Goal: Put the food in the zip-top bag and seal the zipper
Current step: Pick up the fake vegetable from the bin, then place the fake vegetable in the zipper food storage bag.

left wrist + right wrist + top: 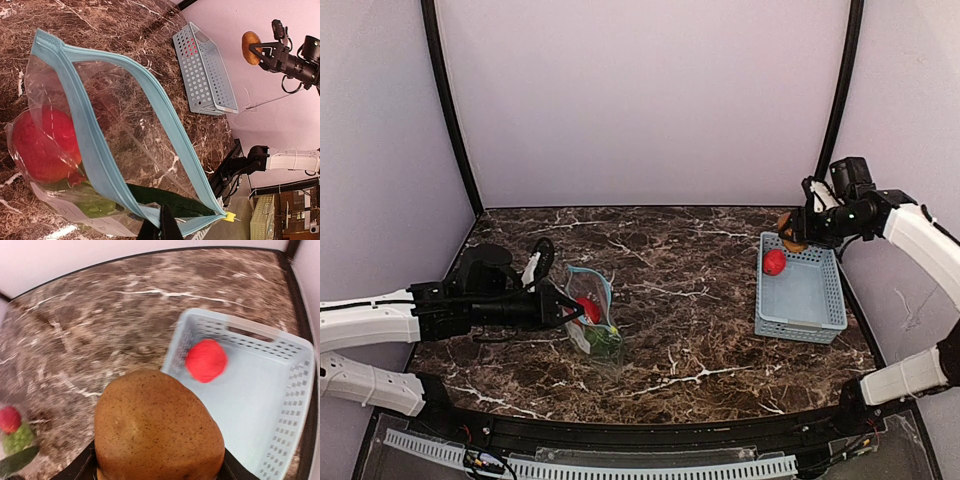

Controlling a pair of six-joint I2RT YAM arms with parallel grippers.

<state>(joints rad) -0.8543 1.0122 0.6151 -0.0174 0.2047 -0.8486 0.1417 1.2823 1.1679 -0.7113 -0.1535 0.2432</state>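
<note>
The clear zip-top bag [592, 310] lies left of centre with its mouth gaping. My left gripper [162, 222] is shut on the near strip of the teal zipper [90, 145]. Inside the bag sit a round red fruit [45, 145] and a green grape bunch [95, 205] with a dark green cucumber. My right gripper [793, 235] is shut on the brown-orange oval fruit [155, 425] and holds it in the air above the far left corner of the basket. Its fingers [82, 467] show only at the fruit's sides. A second red fruit [206, 360] lies in the basket.
The light-blue perforated basket [820, 325] stands at the right of the dark marble table. Pale walls with black corner posts close in the back and sides. A black rail runs along the near edge.
</note>
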